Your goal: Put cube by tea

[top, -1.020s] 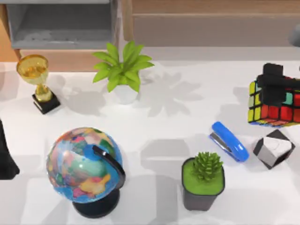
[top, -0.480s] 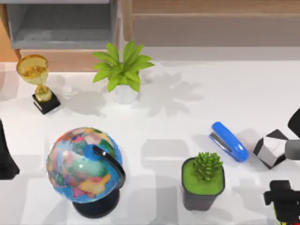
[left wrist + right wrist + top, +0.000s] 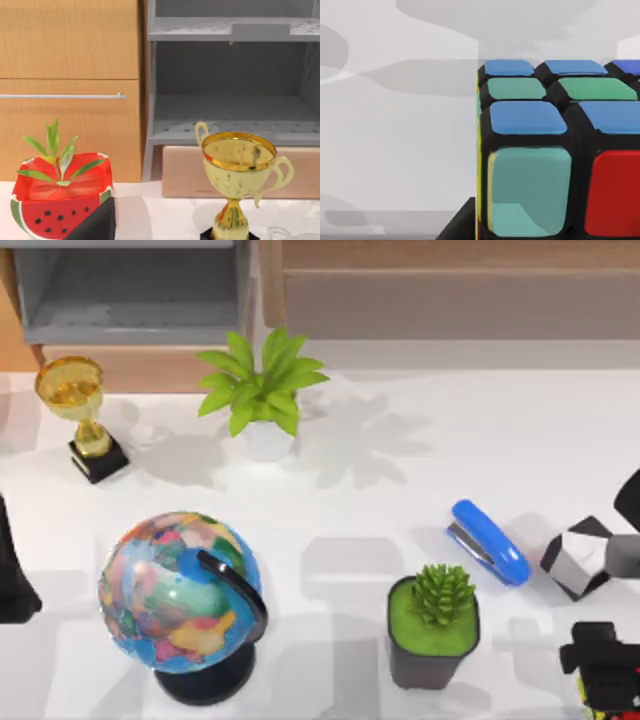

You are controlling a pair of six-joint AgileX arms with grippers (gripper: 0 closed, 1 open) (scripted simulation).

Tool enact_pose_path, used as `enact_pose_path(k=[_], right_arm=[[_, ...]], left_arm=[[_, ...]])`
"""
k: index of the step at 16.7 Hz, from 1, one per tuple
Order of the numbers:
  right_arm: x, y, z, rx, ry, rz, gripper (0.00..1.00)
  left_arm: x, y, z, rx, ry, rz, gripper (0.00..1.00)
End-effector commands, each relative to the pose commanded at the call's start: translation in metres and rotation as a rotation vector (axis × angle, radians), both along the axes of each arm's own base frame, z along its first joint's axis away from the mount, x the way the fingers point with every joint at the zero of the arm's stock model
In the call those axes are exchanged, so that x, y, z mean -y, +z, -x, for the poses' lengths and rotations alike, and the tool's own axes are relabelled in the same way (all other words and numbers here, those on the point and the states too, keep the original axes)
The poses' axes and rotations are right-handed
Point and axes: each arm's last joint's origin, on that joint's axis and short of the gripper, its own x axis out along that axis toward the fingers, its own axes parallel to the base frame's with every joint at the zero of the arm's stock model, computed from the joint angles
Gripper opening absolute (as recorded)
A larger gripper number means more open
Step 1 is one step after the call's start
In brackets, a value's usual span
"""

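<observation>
- where the white table (image 3: pixel 400 480) meets the back, a grey open shelf unit (image 3: pixel 130 290) stands at the left and wood-fronted drawers (image 3: pixel 450 290) run to the right.
- at the far left edge sits a dark part of my left arm (image 3: pixel 12 570), parked; whether its fingers are spread or pressed together i cannot tell.
- a gold trophy (image 3: pixel 80 410) stands near the back left (the left wrist view sees it (image 3: pixel 240 175) before the shelf, beside a watermelon-patterned pot (image 3: pixel 60 200)).
- then come a globe (image 3: pixel 180 600), a leafy plant in a white pot (image 3: pixel 262 390), a succulent in a dark pot (image 3: pixel 433 625) and a blue stapler (image 3: pixel 490 542).
- a small faceted object, black with white and grey faces, rests on the table just right of the stapler, partly overlapped by a grey arm part at the frame's right edge.
- my right gripper (image 3: pixel 605 665) is at the lower right corner, cut off by the frame; the right wrist view shows a colour-tiled puzzle cube (image 3: pixel 560 160) close up (whether the claw pinches it i cannot tell).
</observation>
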Motion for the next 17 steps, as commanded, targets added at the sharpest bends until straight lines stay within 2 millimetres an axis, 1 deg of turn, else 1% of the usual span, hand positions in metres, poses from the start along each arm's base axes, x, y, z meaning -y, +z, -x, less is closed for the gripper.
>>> enact_pose_path(k=[9,14,17], right_arm=[[-0.003,0.0,0.0,0.035,-0.006,-0.073,0.0],[-0.002,-0.005,0.0,0.042,-0.001,-0.042,0.0],[-0.001,-0.012,0.0,0.027,0.003,-0.006,0.0]], left_arm=[[0.0,0.0,0.0,0.0,0.0,0.0,1.0],[0.0,0.0,0.0,0.0,0.0,0.0,1.0],[0.0,0.0,0.0,0.0,0.0,0.0,1.0]])
